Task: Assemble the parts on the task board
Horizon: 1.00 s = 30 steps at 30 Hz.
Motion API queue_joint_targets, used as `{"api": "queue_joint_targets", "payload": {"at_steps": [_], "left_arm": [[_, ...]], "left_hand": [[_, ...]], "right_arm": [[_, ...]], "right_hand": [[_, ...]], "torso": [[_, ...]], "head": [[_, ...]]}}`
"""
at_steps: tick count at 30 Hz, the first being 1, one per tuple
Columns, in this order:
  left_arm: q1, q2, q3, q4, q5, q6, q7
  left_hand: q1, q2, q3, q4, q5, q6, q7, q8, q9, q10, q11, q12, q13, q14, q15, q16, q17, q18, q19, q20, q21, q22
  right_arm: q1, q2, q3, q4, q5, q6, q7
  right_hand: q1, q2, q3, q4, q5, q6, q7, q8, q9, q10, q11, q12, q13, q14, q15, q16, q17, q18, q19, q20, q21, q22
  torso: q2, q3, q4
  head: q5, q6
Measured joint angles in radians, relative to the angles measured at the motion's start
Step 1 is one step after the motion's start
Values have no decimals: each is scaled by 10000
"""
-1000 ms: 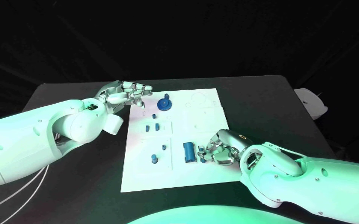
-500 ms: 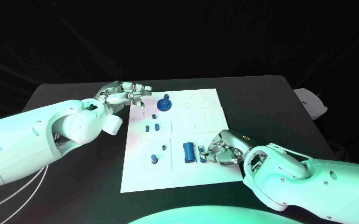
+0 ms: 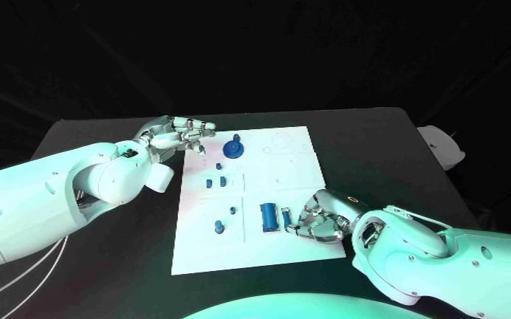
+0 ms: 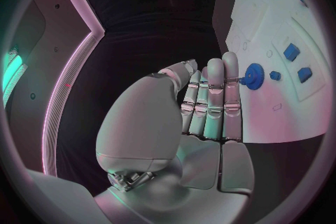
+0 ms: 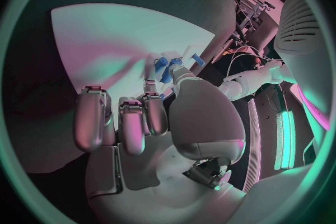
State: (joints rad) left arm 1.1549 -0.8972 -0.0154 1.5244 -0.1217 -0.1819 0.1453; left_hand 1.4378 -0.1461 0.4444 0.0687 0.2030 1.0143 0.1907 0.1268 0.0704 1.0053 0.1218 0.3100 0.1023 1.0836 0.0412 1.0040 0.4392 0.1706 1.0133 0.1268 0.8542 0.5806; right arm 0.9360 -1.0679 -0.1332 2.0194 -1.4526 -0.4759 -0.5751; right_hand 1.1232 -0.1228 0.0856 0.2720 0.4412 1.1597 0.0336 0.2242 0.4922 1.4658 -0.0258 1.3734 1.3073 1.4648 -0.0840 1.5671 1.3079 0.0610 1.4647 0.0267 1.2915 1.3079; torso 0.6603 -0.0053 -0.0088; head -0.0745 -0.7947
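White is the task board point(image 3: 279, 179), lying mid-table on the black table point(image 3: 405, 156) in the head view. I am reaching my right hand point(image 3: 317, 215) in from about four o'clock, and its fingers are curled shut, with a fingertip at the end of a small blue part point(image 3: 287, 219) near the board's nearer edge, just beside the larger blue block point(image 3: 269, 216). My left hand point(image 3: 179, 133) is hovering at the board's ten o'clock corner, fingers loosely apart and holding nothing, close to the blue gear point(image 3: 233, 148). Several smaller blue pieces point(image 3: 217, 182) are sitting around the board's middle, towards nine o'clock.

In the left wrist view, my left hand point(image 4: 206, 103) is stretching its fingers straight, side by side and empty, with the tips just short of the blue gear point(image 4: 253, 75) standing on the white board point(image 4: 280, 106).

In the right wrist view, my right hand point(image 5: 140, 117) is curling over the board point(image 5: 105, 45), and a fingertip is at the end of the small blue part point(image 5: 168, 64); I cannot tell whether it is lifted or touching the surface.

I am judging that I am in the picking step for this part. The next move is calling for a firm pinch, a clean lift clear of the neighbouring block, and careful alignment over its seat.
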Motion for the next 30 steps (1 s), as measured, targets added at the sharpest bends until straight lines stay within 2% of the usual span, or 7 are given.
{"api": "queue_joint_targets", "payload": {"at_steps": [9,25,28,30], "left_arm": [[0,-4,0,-2,-1,3,-2],[0,-16,0,2,-1,12,-8],[0,-13,0,2,-1,15,-9],[0,-11,0,0,-1,16,-10]], "left_hand": [[0,0,0,0,0,0,0,0,0,0,0,0,0,0,0,0,1,1,0,0,0,0],[0,0,0,0,0,0,0,0,0,-35,35,0,0,0,0,0,-12,0,0,0,0,0],[0,0,0,0,0,0,0,0,0,-35,35,0,0,0,0,0,-12,-1,0,0,0,0],[0,0,0,0,0,0,0,0,0,-36,35,0,0,0,0,0,-12,0,0,0,0,0]], "right_arm": [[-1,53,-1,-74,37,232,27],[-1,330,1,-478,29,191,36],[-1,402,1,-606,28,192,36],[2,449,1,-667,29,193,36]], "right_hand": [[1,1,-29,-27,0,0,0,0,12,0,0,0,8,0,0,0,-1,0,0,0,0,-1],[93,93,-167,110,0,36,36,0,66,0,0,0,7,5,-5,0,-2,-1,0,0,38,-3],[240,240,-226,50,-28,54,19,2,95,5,-69,0,6,37,-37,0,-3,0,36,-35,38,-3],[422,338,-298,-22,-237,70,3,38,133,1,-73,0,6,37,-37,0,-3,0,36,-36,38,-3]], "torso": [[7,1,12],[11,0,15],[9,0,15],[8,0,15]], "head": [[12,-12],[33,-26],[35,-27],[40,-27]]}}
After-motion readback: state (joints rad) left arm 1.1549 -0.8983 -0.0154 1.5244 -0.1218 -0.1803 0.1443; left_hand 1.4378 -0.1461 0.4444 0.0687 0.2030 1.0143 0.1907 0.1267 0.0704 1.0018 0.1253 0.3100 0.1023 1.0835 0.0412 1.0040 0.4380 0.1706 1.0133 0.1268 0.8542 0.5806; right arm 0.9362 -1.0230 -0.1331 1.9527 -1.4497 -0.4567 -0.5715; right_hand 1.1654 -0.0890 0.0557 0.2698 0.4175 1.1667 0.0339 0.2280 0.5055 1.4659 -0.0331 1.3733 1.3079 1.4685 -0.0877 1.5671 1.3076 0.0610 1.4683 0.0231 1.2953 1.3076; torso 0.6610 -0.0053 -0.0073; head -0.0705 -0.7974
